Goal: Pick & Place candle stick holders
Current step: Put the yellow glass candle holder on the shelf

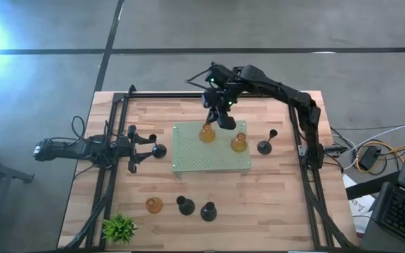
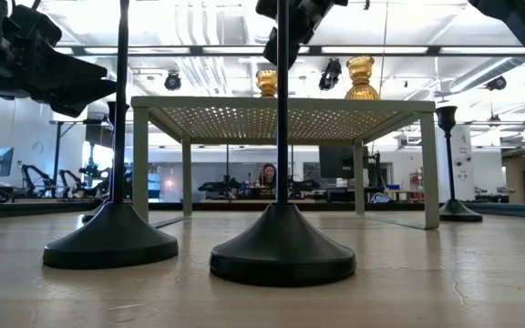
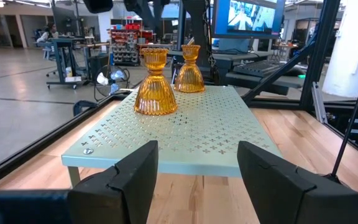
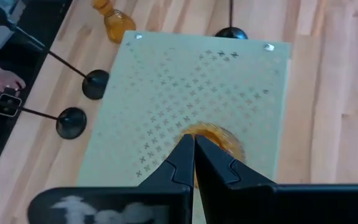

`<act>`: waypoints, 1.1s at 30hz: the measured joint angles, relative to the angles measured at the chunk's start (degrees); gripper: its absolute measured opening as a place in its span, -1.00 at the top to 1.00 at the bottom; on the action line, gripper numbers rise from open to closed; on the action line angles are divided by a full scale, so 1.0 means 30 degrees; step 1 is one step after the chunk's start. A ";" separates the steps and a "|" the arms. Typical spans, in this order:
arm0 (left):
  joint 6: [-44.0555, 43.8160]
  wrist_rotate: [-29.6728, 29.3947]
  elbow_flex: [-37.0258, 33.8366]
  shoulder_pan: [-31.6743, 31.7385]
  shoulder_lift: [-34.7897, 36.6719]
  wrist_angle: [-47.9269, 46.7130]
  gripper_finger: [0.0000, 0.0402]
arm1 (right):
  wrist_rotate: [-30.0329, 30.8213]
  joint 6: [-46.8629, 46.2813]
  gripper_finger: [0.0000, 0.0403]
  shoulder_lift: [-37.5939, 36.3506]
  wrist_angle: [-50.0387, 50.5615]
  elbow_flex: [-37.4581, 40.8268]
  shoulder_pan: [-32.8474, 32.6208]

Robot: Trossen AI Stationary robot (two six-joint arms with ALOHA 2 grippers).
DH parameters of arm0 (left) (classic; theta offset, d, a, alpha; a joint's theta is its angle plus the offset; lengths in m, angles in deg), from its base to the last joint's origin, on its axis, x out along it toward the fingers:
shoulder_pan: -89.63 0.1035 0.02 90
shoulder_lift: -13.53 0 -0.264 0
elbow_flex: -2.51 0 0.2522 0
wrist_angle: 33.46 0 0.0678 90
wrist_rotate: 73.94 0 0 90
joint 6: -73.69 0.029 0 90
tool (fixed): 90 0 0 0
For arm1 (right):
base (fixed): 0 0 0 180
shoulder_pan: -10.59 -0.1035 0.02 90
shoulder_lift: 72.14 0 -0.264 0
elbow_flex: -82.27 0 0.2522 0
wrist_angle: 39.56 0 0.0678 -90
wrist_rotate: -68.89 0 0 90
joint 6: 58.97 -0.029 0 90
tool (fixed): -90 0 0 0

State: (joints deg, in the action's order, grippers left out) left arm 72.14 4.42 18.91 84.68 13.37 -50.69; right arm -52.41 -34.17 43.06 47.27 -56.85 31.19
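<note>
Two amber holders (image 1: 207, 133) (image 1: 239, 143) stand upright on their bases on the pale green perforated board (image 1: 195, 160). They also show in the left wrist view (image 3: 154, 84) (image 3: 190, 70). My right gripper (image 1: 221, 118) is shut and hangs just above the left amber holder (image 4: 219, 138), apart from it. My left gripper (image 1: 140, 149) is open and empty at the table's left. It is beside a black holder (image 1: 159, 150). Another black holder (image 1: 266, 145) stands right of the board. An amber holder (image 1: 153, 204) and two black ones (image 1: 185, 206) (image 1: 208, 211) stand near the front edge.
The board is a raised platform on legs (image 2: 140, 164). A small green plant (image 1: 119, 227) sits at the front left corner. Black rails (image 1: 111, 176) run along the table's left and right sides. Bare wood lies right of the board toward the front.
</note>
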 joint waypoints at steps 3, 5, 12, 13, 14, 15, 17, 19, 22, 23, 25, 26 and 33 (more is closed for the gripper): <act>-0.0005 0.0000 -0.0002 0.0004 -0.0003 0.0003 -0.12 | -0.0005 -0.0186 0.96 0.0000 -0.0196 0.0251 -0.0175; 0.0002 0.0000 0.0005 0.0006 0.0001 0.0001 -0.12 | -0.0005 -0.0401 0.96 0.0000 -0.0416 0.0449 -0.0168; -0.0005 0.0000 -0.0002 0.0007 0.0002 0.0005 -0.12 | 0.0003 -0.0726 0.96 0.0007 -0.0989 0.1441 -0.0174; -0.0004 0.0000 0.0005 0.0001 0.0002 0.0002 -0.12 | 0.0003 -0.0729 0.96 0.0007 -0.0989 0.1517 -0.0174; -0.0001 0.0000 -0.0002 0.0006 -0.0002 0.0004 -0.12 | 0.0003 -0.0723 0.96 0.0007 -0.1014 0.1584 -0.0167; -0.0005 -0.0001 -0.0002 0.0007 -0.0003 0.0000 -0.12 | 0.0003 -0.0721 0.96 0.0007 -0.1036 0.1661 -0.0167; -0.0002 0.0000 -0.0002 0.0004 0.0001 0.0000 -0.12 | 0.0003 -0.0725 0.96 0.0007 -0.1064 0.1826 -0.0163; 0.0002 0.0000 -0.0002 0.0007 0.0004 0.0007 -0.12 | 0.0003 -0.0721 0.96 0.0007 -0.1092 0.1939 -0.0167; -0.0005 0.0000 -0.0002 0.0000 -0.0003 0.0003 -0.12 | -0.0004 -0.0641 0.96 0.0007 -0.1195 0.2071 -0.0159; -0.0002 0.0000 0.0002 0.0000 0.0001 0.0004 -0.12 | 0.0003 -0.0641 0.96 0.0007 -0.1248 0.2124 -0.0153; 0.0001 0.0000 0.0004 0.0007 0.0003 0.0006 -0.12 | -0.0005 -0.0654 0.96 0.0007 -0.1392 0.2218 -0.0152; -0.0004 -0.0006 0.0004 0.0006 0.0004 0.0007 -0.12 | -0.0005 -0.0654 0.96 0.0007 -0.1392 0.2222 -0.0152; -0.0001 0.0000 -0.0002 0.0000 0.0004 0.0004 -0.12 | -0.0070 -0.0937 0.96 0.0000 -0.0774 0.2243 -0.0159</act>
State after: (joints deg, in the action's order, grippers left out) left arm 72.14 4.42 18.90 84.68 13.39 -50.68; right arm -52.62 -36.98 43.06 44.95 -50.12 30.71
